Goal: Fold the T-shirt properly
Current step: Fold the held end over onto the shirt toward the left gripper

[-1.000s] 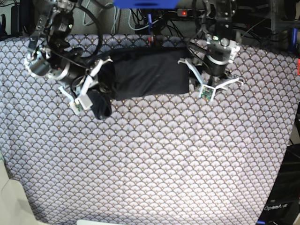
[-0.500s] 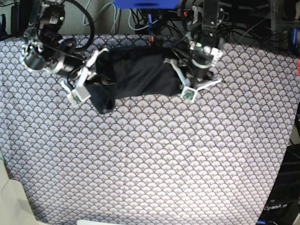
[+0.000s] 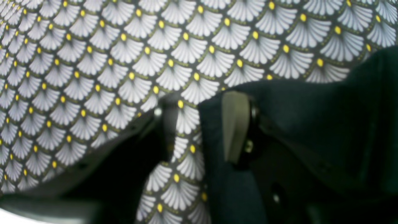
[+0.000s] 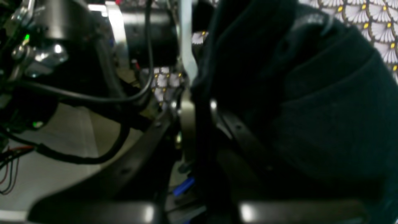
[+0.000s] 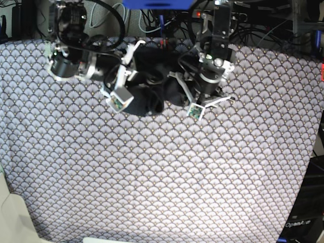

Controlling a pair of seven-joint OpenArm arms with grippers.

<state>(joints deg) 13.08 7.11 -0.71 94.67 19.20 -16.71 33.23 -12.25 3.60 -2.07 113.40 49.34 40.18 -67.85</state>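
Observation:
The black T-shirt is bunched into a dark lump at the far middle of the fan-patterned tablecloth, between my two arms. In the right wrist view my right gripper is shut on a fold of the T-shirt; its arm is to the left of the lump. My left gripper has its jaws apart. An edge of the T-shirt hangs between them and against one pad, with tablecloth showing in the gap. Its arm stands at the lump's right.
Cables and a power strip run behind the table's far edge, under a blue object. The tablecloth drops off at the right edge and at the near left corner.
Both arms have moved inward toward each other. The T-shirt, wide and flat a second ago except for the bunched end in my right gripper, is now drawn together into a narrow bunched lump.

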